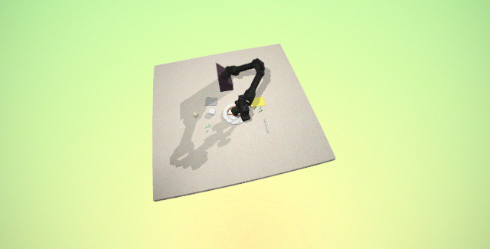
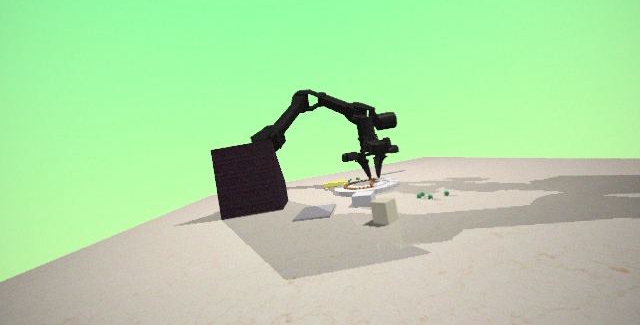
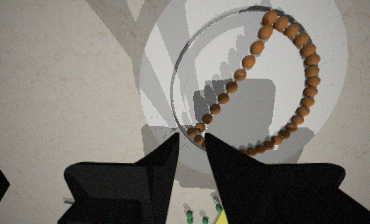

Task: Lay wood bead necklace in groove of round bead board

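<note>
The round white bead board (image 1: 227, 119) (image 2: 395, 183) (image 3: 333, 40) lies on the table. The brown wood bead necklace (image 2: 348, 186) (image 3: 312, 71) is on it. In the wrist view its right side curves along the groove from the top round to the bottom. Its other side runs in a slanting line across the board's middle, down to a small bunch at the lower left. The groove's left arc (image 3: 172, 90) shows bare. My gripper (image 2: 374, 178) (image 3: 192, 136) is partly open, its tips at that bunch, with no bead gripped. The fingers hide some lower beads.
A yellow square (image 1: 258, 101) and green beads (image 3: 189, 216) lie beside the board. A white block (image 2: 363, 199), beige cube (image 2: 384, 211), grey plate (image 2: 315, 212) and more green beads (image 2: 430, 196) lie around it. A thin rod (image 1: 266, 126) and dark box (image 2: 250, 180) stand farther off.
</note>
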`<state>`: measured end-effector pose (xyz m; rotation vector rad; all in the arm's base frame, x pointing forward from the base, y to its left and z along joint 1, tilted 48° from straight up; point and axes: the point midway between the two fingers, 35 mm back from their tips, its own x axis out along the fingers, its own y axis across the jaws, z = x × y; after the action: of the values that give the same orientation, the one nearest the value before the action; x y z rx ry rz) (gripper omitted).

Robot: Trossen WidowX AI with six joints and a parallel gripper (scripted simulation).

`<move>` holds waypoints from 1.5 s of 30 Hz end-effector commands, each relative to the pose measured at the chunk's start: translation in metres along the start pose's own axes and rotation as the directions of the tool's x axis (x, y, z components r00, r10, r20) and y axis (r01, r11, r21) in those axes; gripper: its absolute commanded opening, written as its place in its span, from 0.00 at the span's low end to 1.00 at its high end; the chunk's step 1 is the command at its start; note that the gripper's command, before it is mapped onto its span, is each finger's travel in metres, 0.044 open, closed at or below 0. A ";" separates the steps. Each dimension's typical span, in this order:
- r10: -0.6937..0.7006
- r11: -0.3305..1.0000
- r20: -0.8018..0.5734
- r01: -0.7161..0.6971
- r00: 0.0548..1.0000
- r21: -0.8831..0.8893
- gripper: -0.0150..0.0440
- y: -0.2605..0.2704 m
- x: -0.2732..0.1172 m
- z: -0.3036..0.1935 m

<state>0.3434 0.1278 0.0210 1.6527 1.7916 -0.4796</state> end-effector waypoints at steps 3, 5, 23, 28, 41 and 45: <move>0.000 1.000 0.000 0.000 1.000 -0.001 0.74 0.000 0.000 0.000; 0.000 1.000 0.000 0.000 1.000 0.000 0.83 0.000 -0.001 0.000; 0.001 1.000 -0.002 -0.001 1.000 0.005 1.00 -0.001 -0.007 0.000; 0.001 1.000 -0.002 -0.001 1.000 0.005 1.00 -0.001 -0.007 0.000; 0.001 0.551 0.000 -0.001 1.000 -0.835 0.47 -0.003 -0.019 0.005; 0.001 0.203 0.000 0.000 1.000 -0.979 0.46 -0.004 -0.024 0.006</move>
<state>0.3410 0.1160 0.0273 1.1874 1.7035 0.1078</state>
